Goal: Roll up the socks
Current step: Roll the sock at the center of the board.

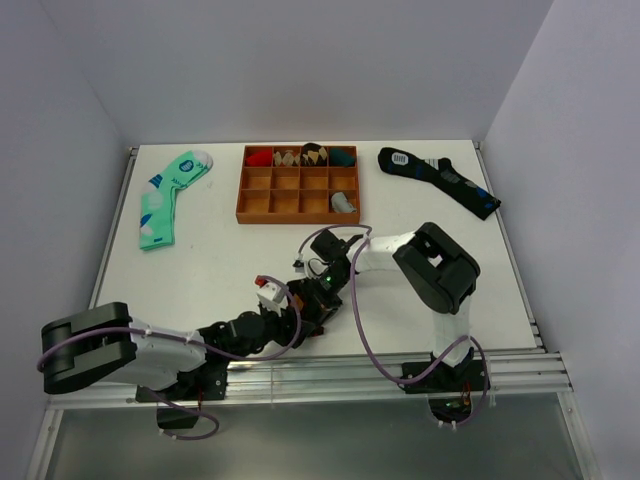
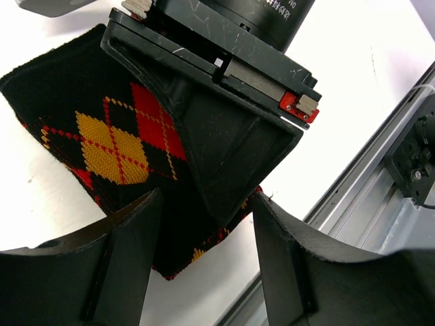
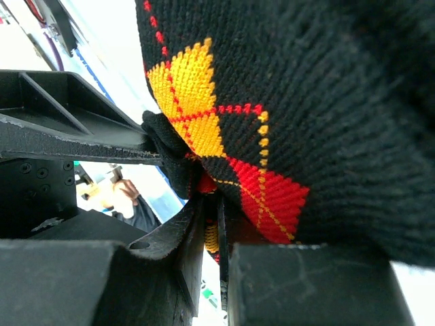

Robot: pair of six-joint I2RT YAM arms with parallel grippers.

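Note:
The black argyle sock [image 2: 109,142] with red and orange diamonds is held up off the white table, close to its near edge. My right gripper [image 3: 216,210] is shut on a fold of the sock [image 3: 306,88] at its edge, with a thin layer of fabric between the jaws. In the left wrist view the right gripper's fingers [image 2: 228,156] come down as a dark wedge onto that same edge. My left gripper [image 2: 207,265] is open, one finger on each side of the wedge and the sock's corner, touching neither. From above, both grippers [image 1: 315,300] meet at the table's middle front and hide most of the sock.
A wooden tray [image 1: 255,205] stands at the back centre with several rolled socks in its compartments. A mint green and white sock [image 1: 165,195] lies at the back left, a dark navy sock [image 1: 440,178] at the back right. The metal rail [image 2: 380,197] of the table's near edge runs close by.

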